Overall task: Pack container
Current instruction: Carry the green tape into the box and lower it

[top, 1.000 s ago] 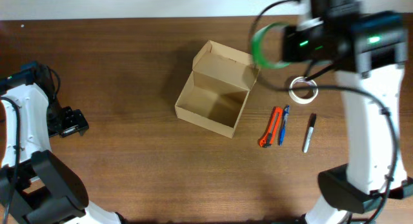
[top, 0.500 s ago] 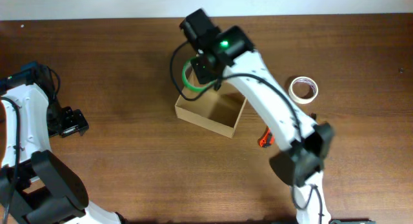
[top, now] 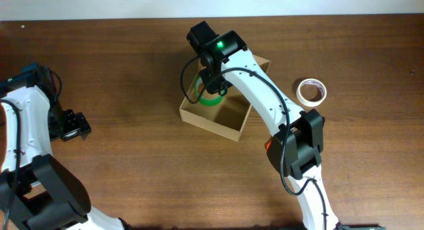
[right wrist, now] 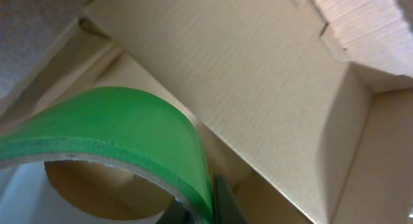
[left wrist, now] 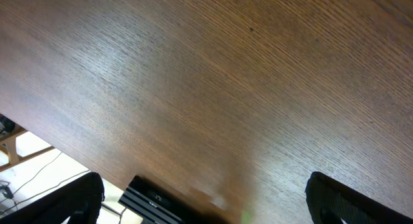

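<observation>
The container (top: 212, 118) is an open tan cardboard box at the table's middle, its flap lid (top: 262, 63) standing at the far side. My right gripper (top: 213, 89) is shut on a green tape roll (top: 211, 97) and holds it over the box's far left part. In the right wrist view the green roll (right wrist: 110, 130) fills the lower left, pinched between my fingers (right wrist: 222, 201), with the box's inner walls (right wrist: 213, 75) behind. My left gripper (top: 71, 126) is open and empty at the table's left edge, and its wrist view shows mostly bare wood (left wrist: 213, 82).
A white tape roll (top: 311, 91) lies right of the box. An orange tool (top: 268, 144) shows partly under my right arm. The arm (top: 265, 104) crosses over the box's right side.
My right gripper carried the green tape roll from the right of the box to over it, then lowered it slightly into the opening. The left arm has not moved.
</observation>
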